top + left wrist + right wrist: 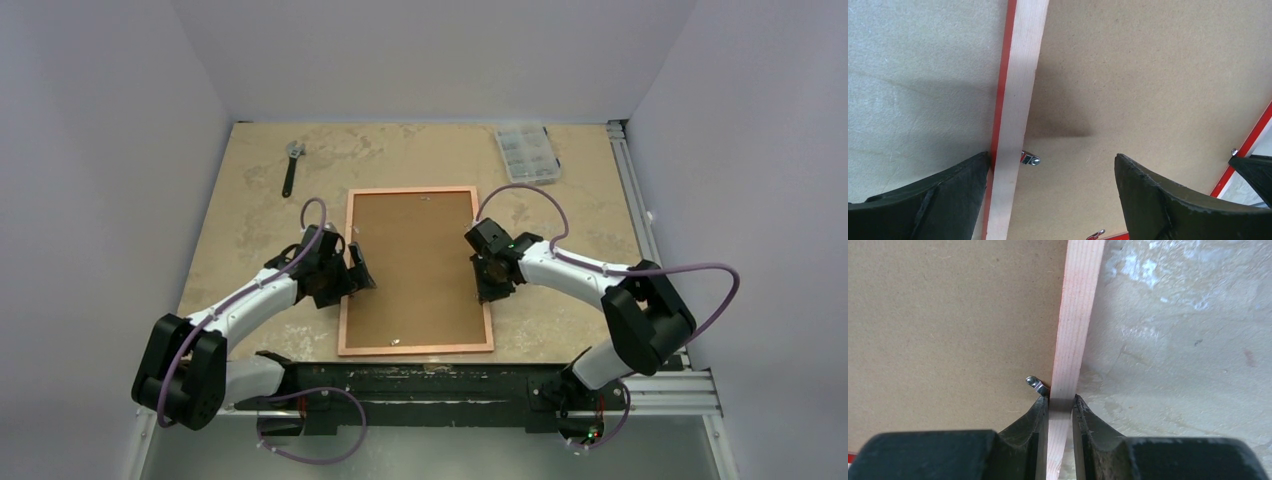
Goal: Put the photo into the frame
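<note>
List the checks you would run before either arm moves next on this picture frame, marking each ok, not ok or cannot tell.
1. Right gripper clamped on the thin rectangular frame's pale wood rail: ok.
2. Left gripper open, straddling the opposite rail: ok.
3. Brown fibreboard backing board seated inside the frame: ok.
4. Small metal tab holding that board down: cannot tell.
5. Photo beneath the board: cannot tell, none in view.

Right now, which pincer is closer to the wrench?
Left. The left pincer straddles the left edge of the frame, close to the wrench; the right pincer grips its right edge, farther away.
</note>
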`<action>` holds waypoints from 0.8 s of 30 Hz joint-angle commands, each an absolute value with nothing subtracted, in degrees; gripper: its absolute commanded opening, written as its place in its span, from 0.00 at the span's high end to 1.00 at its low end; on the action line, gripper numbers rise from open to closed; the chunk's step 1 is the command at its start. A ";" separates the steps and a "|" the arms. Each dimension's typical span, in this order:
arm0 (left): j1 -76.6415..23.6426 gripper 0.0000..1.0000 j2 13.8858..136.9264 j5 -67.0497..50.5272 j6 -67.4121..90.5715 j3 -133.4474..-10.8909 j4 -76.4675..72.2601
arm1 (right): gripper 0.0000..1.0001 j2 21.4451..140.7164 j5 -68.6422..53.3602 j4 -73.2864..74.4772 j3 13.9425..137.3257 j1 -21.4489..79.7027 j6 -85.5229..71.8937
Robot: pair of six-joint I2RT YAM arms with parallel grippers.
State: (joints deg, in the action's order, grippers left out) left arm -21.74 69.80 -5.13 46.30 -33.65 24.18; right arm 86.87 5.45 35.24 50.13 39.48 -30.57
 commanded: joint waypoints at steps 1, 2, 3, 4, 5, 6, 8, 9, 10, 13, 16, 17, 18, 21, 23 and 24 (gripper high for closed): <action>-21.19 0.08 71.56 -5.77 44.74 -31.82 21.67 | 0.90 88.82 6.67 28.69 51.02 37.94 -29.99; -21.18 0.09 71.70 -5.86 44.69 -31.78 21.44 | 0.92 88.89 6.12 28.32 50.92 37.66 -29.91; -21.18 0.09 71.81 -6.01 44.65 -31.73 21.37 | 0.93 88.86 5.36 28.04 50.88 37.56 -29.96; -21.18 0.09 71.88 -5.98 44.57 -31.74 21.29 | 0.95 88.92 4.75 27.65 50.71 37.33 -29.89; -21.18 0.10 72.03 -6.06 44.56 -31.74 21.27 | 0.95 88.84 3.96 27.35 50.52 36.98 -29.93; -21.14 0.10 72.12 -6.17 44.56 -31.68 21.11 | 0.96 88.78 3.03 27.03 50.29 36.37 -29.97; -21.07 0.13 72.25 -6.36 44.47 -31.49 20.82 | 0.96 88.62 0.50 25.91 49.68 35.00 -30.16; -21.09 0.13 72.40 -6.45 44.47 -31.47 20.71 | 0.96 88.55 -0.56 25.38 49.35 34.06 -30.21; -21.09 0.14 72.52 -6.59 44.47 -31.41 20.54 | 0.96 88.51 -2.25 24.83 48.98 32.90 -30.29; -21.09 0.16 72.85 -6.80 44.46 -31.38 20.11 | 0.95 88.25 -7.28 22.63 47.33 29.34 -30.54; -21.08 0.17 73.50 -7.08 44.39 -31.52 19.87 | 0.94 88.10 -9.81 21.37 46.39 27.92 -30.42; -21.09 0.18 73.63 -7.11 44.39 -31.59 19.81 | 0.94 88.03 -9.98 21.23 46.28 27.85 -30.41; -21.09 0.18 73.76 -7.10 44.38 -31.54 19.78 | 0.94 87.92 -10.21 21.08 46.23 27.83 -30.41; -21.08 0.20 73.95 -7.02 44.30 -31.46 19.78 | 0.92 87.65 -10.43 20.47 45.98 27.73 -30.73; -21.09 0.22 74.02 -6.96 44.17 -31.46 19.78 | 0.91 87.78 -10.77 19.89 45.87 27.55 -30.95; -21.09 0.23 74.13 -6.82 44.08 -31.46 19.83 | 0.91 88.05 -10.85 19.75 45.93 27.53 -31.13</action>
